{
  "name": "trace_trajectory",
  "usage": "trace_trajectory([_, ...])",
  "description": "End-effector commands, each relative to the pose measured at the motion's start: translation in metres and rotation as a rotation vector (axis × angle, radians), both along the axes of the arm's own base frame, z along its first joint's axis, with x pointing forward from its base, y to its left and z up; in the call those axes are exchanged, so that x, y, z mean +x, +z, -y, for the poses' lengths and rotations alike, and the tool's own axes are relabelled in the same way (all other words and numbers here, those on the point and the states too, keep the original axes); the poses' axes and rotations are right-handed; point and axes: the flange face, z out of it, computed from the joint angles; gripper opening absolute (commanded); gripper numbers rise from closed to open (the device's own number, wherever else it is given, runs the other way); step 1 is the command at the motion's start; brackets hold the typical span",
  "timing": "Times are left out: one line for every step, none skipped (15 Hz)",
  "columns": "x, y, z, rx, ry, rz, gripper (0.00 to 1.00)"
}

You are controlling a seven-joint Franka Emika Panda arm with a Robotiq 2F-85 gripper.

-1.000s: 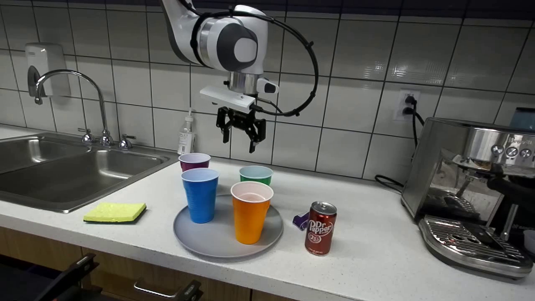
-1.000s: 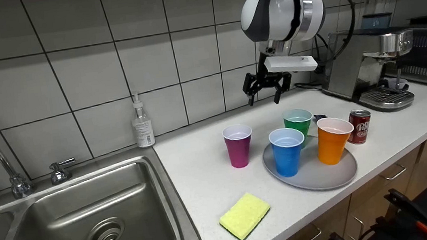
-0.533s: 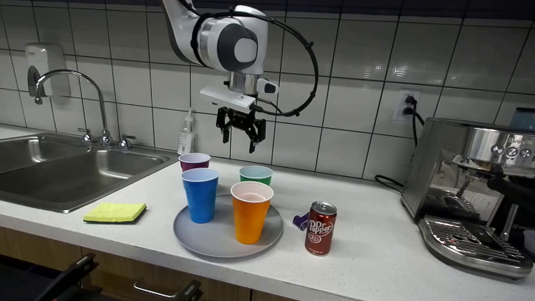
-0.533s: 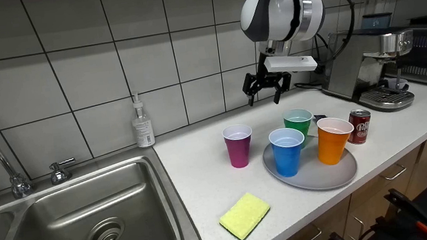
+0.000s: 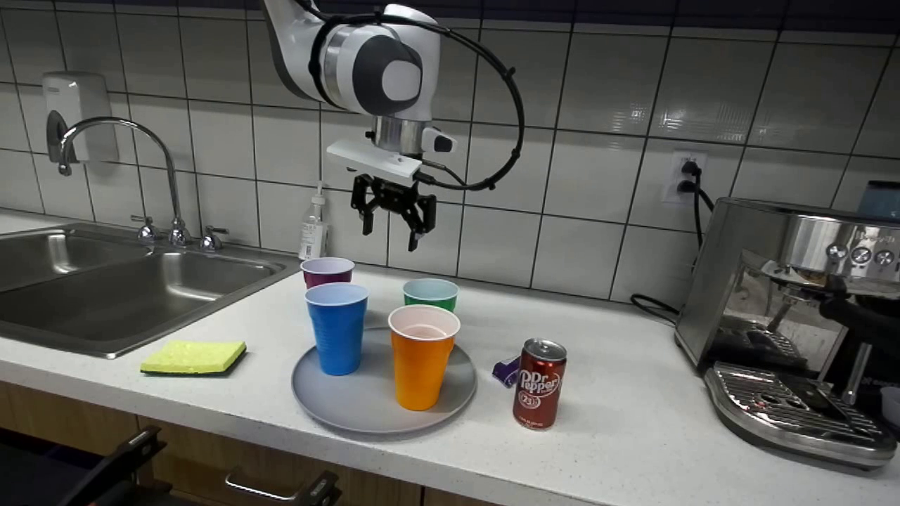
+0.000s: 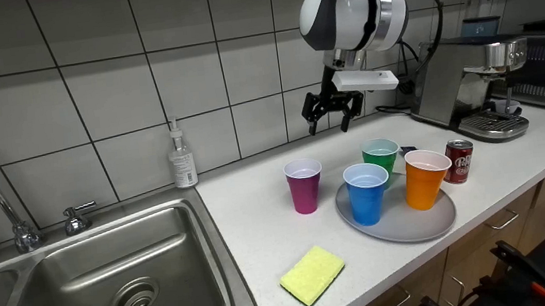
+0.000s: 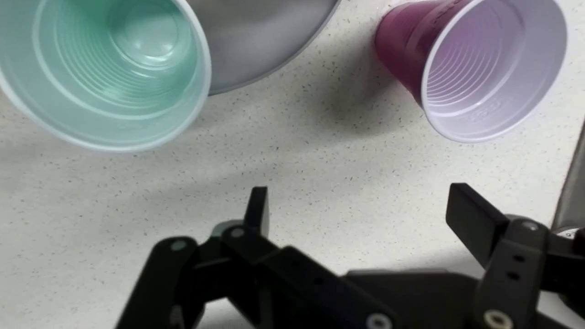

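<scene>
- The claw point(image 7: 361, 205) is spread wide, its two fingers point(image 7: 475, 224) well apart, with speckled countertop point(image 5: 633, 393) showing between them in the wrist view.
- It hangs in the air toward the countertop's back edge, where the tiled wall point(image 5: 590, 190) rises.
- Lower and a little toward the front edge stand the purple cup point(image 6: 304, 190) and the green cup point(image 6: 382, 160), both upright and apart from the fingers.
- The grey plate point(image 6: 407, 230) lies near the front edge. The purple cup is off it; the green cup is at its rim on the back-edge side, foot hidden in both exterior views, so I cannot tell whether it rests on the plate.
- On the plate stand the blue cup point(image 6: 366, 198) and the orange cup point(image 5: 422, 365), the orange one nearer the front edge.
- The Dr Pepper can point(image 5: 539, 386) is upright just past the plate, a small purple scrap point(image 5: 505, 371) beside it.
- The yellow sponge point(image 6: 312, 275) lies near the front edge, between plate and sink point(image 6: 234, 282).
- By the sink's back corner stands a pump bottle point(image 6: 182, 159).
- Toward the opposite end, near the back edge, sits the coffee machine point(image 6: 451, 84).
</scene>
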Motion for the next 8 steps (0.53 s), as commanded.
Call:
trace_trajectory([-0.009,0.012,-0.005,0.01,0.079,0.014,1.0])
trace_trajectory([-0.01,0.011,-0.006,0.003,0.101,0.014,1.0])
trace_trajectory([-0.011,0.01,-0.007,-0.003,0.12,0.014,1.0])
trace_trajectory([-0.012,0.007,-0.007,-0.01,0.137,0.012,1.0])
trace_trajectory([-0.013,0.004,-0.007,-0.013,0.148,0.007,1.0])
trace_trajectory([-0.013,0.001,-0.007,-0.017,0.158,0.004,1.0])
trace_trajectory([-0.014,-0.002,-0.008,-0.018,0.166,0.001,1.0])
trace_trajectory([-0.014,-0.004,-0.009,-0.017,0.173,-0.002,1.0])
